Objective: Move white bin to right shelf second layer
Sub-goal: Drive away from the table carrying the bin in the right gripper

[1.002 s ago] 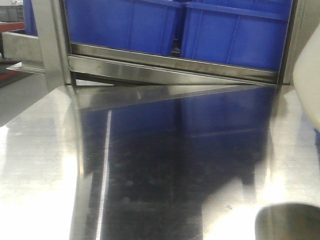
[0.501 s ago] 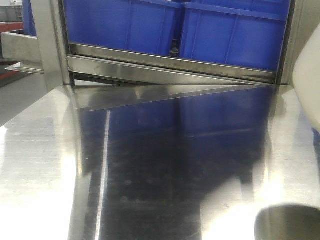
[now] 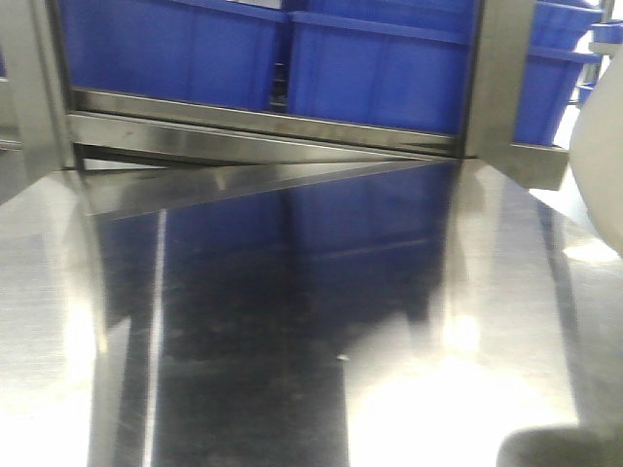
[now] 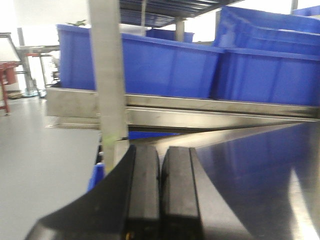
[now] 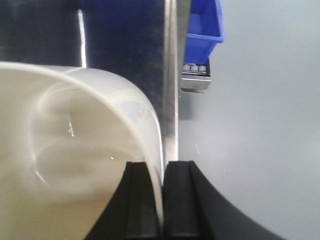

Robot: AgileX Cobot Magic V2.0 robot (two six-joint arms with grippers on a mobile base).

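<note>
At the right edge of the shiny steel worktop (image 3: 292, 341), your right end effector (image 5: 162, 172) pinches the rim wall of the smooth cream-white plastic bin (image 5: 75, 150). The bin looks light, slippery and flexible. Your left end effector (image 4: 160, 162) sits closed, empty.

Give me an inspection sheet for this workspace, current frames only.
Surface: steel tabletop, shiny, mirroring the crates.
Job's things: white bin, its wall pinched in the right gripper; target shelf level not identifiable.
Clutter: nothing seen.
Grippers: left gripper shut, empty; right shut on the bin.
Cables: nothing seen.
Surroundings: blue crates on the steel rack behind the table; grey floor to the sides.
</note>
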